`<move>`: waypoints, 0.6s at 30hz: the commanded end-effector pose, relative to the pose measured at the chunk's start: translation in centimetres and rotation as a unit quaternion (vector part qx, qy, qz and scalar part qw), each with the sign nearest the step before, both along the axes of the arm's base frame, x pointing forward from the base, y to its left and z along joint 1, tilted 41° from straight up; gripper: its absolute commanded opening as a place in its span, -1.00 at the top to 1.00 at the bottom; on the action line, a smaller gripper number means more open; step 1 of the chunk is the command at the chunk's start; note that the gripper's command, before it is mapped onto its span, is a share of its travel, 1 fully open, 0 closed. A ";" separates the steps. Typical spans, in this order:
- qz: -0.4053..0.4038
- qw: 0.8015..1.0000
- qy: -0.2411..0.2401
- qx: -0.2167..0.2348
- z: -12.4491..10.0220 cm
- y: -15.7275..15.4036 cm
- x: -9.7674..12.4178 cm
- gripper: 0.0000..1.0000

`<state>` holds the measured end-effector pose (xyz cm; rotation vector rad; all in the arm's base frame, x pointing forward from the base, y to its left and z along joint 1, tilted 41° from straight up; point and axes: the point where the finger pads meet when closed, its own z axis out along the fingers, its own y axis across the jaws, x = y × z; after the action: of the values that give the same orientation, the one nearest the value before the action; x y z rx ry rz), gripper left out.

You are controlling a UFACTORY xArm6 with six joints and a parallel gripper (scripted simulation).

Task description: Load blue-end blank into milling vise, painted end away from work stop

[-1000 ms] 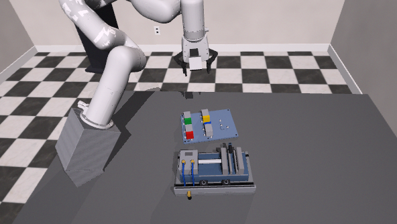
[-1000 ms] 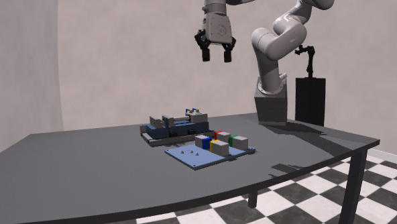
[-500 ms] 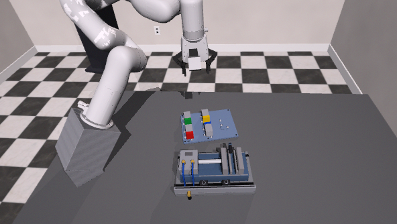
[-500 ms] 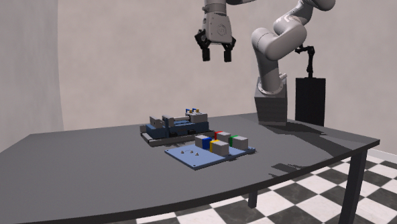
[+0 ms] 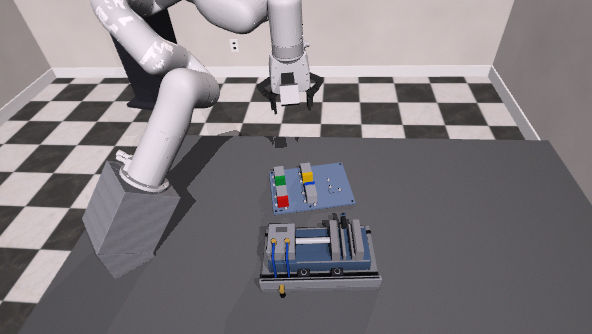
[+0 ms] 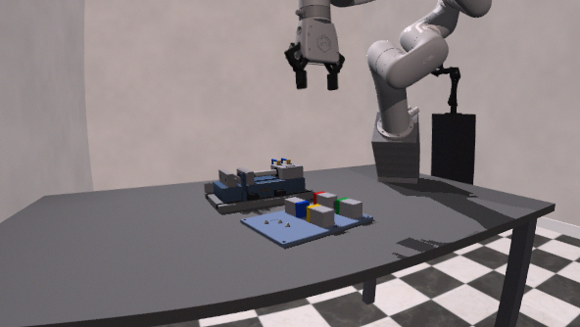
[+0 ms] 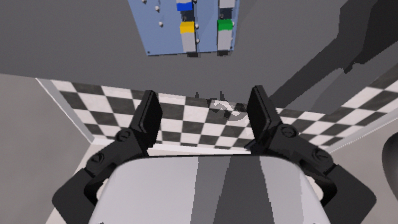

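Note:
The blank with the blue end [image 5: 311, 193] lies on the blue infeed plate [image 5: 312, 187], in line with a yellow-ended blank [image 5: 306, 174] and on the side nearer the vise. It also shows in the exterior view [image 6: 297, 207] and at the top edge of the wrist view [image 7: 184, 6]. The milling vise [image 5: 320, 250] stands in front of the plate, its jaws apart with nothing between them. The fixed jaw [image 5: 357, 237] is at the right, the hose block [image 5: 280, 239] at the left. My gripper [image 5: 291, 102] [image 6: 316, 80] [image 7: 203, 99] hangs high above the table's far edge, open and empty, well away from the blanks.
A green-ended blank [image 5: 279, 177] and a red-ended blank [image 5: 282, 198] lie in the plate's left row. Small pins [image 5: 332, 188] stand on the plate's right part. The arm's base block [image 5: 127, 220] sits at the table's left. A black stand [image 6: 453, 147] is behind the table.

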<state>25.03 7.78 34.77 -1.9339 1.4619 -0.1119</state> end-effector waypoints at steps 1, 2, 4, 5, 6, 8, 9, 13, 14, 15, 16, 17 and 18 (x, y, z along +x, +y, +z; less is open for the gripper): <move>0.000 1.000 -0.001 0.000 0.1 -0.1 0.0 -1.00; 0.000 1.000 -0.001 0.000 0.1 -0.1 -0.1 -1.00; 0.000 1.000 -0.001 0.000 0.1 -0.1 -0.1 -1.00; 0.000 1.000 -0.001 0.000 0.1 -0.1 -0.1 -1.00; 0.000 1.000 -0.001 0.000 0.1 -0.1 -0.1 -1.00; 0.000 1.000 -0.001 0.000 0.1 -0.1 -0.1 -1.00; 0.000 1.000 -0.001 0.000 0.1 -0.1 -0.1 -1.00; 0.000 1.000 -0.001 0.000 0.1 -0.2 -0.1 -1.00; 0.000 1.000 -0.001 0.000 0.0 -0.2 -0.1 -1.00; 0.000 1.000 -0.001 0.000 0.0 -0.2 -0.1 -1.00; 0.000 1.000 -0.001 0.000 0.0 -0.2 -0.1 -1.00; 0.000 1.000 -0.001 0.000 0.0 -0.2 -0.1 -1.00; 0.000 1.000 -0.001 0.000 0.0 -0.2 -0.1 -1.00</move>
<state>24.93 7.59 34.70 -1.9339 1.4619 -0.1118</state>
